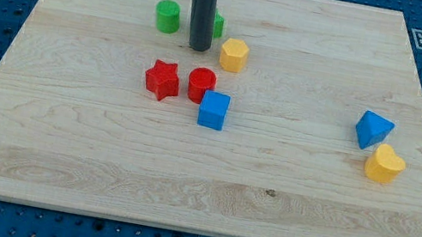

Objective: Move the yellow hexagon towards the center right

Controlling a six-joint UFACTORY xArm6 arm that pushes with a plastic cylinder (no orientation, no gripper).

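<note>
The yellow hexagon [233,54] lies on the wooden board [200,178] in the upper middle. My tip [198,47] stands just to the view's left of it, a small gap apart. A green block [218,25] is mostly hidden behind the rod, so its shape cannot be made out.
A green cylinder [167,17] lies left of the rod. Below it are a red star [162,79], a red cylinder [201,85] and a blue cube [213,109]. At the right, a blue block [373,130] and a yellow heart [384,164] lie close together.
</note>
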